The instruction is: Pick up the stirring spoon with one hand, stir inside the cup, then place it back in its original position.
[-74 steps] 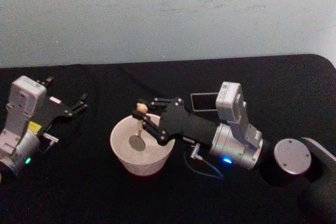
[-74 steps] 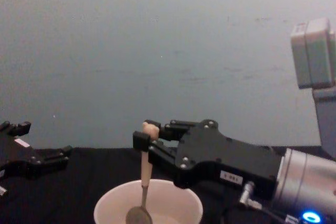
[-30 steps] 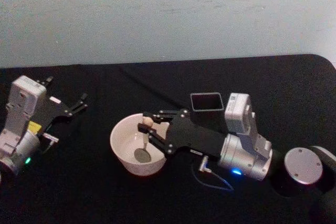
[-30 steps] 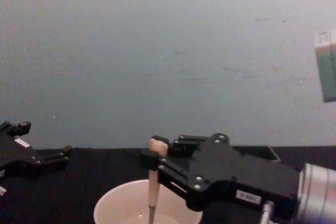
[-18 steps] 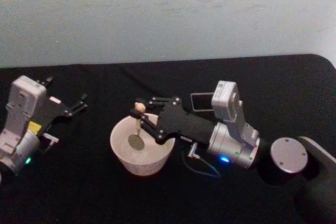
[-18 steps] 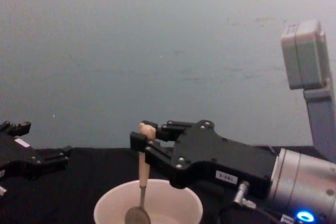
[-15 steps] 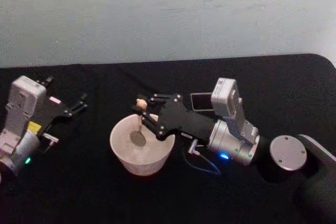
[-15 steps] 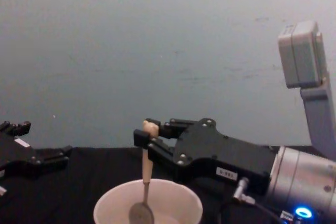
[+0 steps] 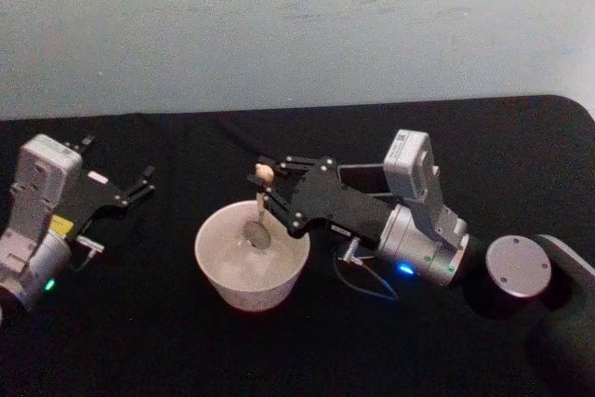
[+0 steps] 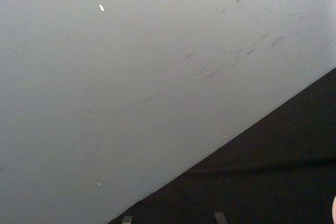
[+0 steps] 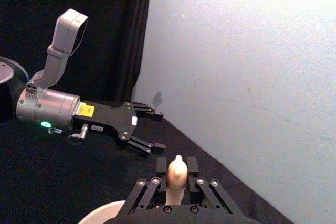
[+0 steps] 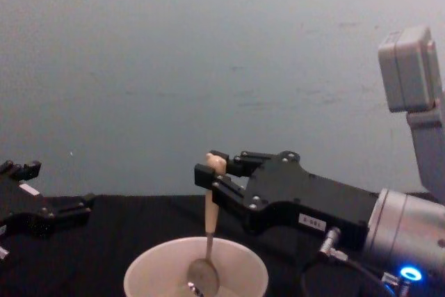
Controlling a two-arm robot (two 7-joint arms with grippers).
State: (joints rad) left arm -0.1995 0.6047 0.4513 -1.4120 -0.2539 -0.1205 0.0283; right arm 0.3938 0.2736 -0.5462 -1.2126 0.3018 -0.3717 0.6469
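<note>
The stirring spoon [image 9: 257,230] hangs upright over the cup [image 9: 249,297], its silvery bowl just inside the far part of the rim. My right gripper [image 9: 269,187] is shut on the peach handle just under the bear head. From the chest, the spoon [image 12: 209,217] dips into the cream cup [image 12: 149,273] under the right gripper [image 12: 211,172]. In the right wrist view the bear head [image 11: 177,170] pokes up between the fingers. The dark holder [image 9: 361,174] stands behind the right hand, partly hidden. My left gripper [image 9: 139,182] rests open at the far left, away from the cup.
A black cloth covers the table [image 9: 167,341], and a pale grey wall [image 9: 297,25] rises right behind its back edge. A thin cable [image 9: 367,284] loops on the cloth under the right wrist. The right arm's round silver joint [image 9: 518,267] sits near the right front.
The right gripper has moved the spoon slightly to the right and toward the back of the cup. The left arm has not moved.
</note>
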